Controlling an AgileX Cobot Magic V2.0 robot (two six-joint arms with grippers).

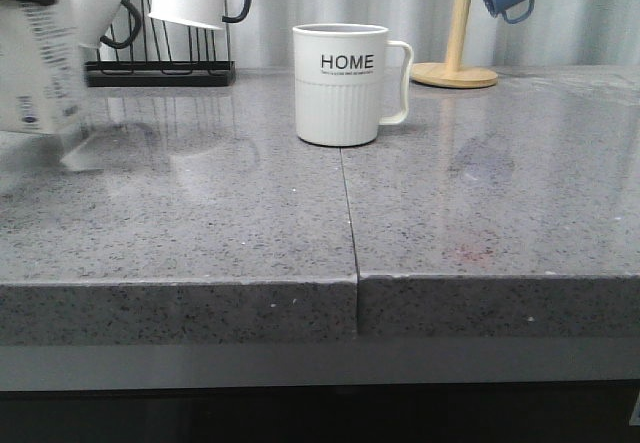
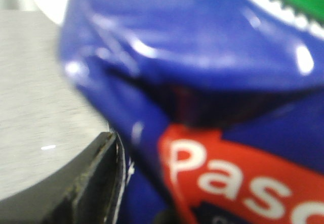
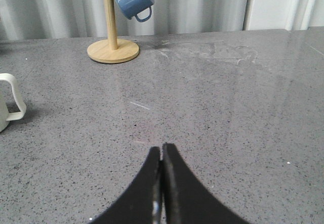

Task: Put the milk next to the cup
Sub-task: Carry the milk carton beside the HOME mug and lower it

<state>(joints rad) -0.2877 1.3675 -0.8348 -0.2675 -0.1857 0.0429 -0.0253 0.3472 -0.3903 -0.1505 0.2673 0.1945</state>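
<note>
My left fingers (image 2: 93, 183) squeeze the milk (image 2: 202, 107) at the far left, well away from the cup (image 1: 340, 85), and my right fingers (image 3: 162, 183) are pressed together.

Cup (image 1: 340, 85) upright mid-counter; milk (image 1: 38, 63) blurred at left edge, well apart.

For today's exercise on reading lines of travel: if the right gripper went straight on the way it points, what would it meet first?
Only bare grey speckled countertop lies ahead of the closed right gripper; the way looks free up to the pale corrugated wall, though depth is unclear.
</note>
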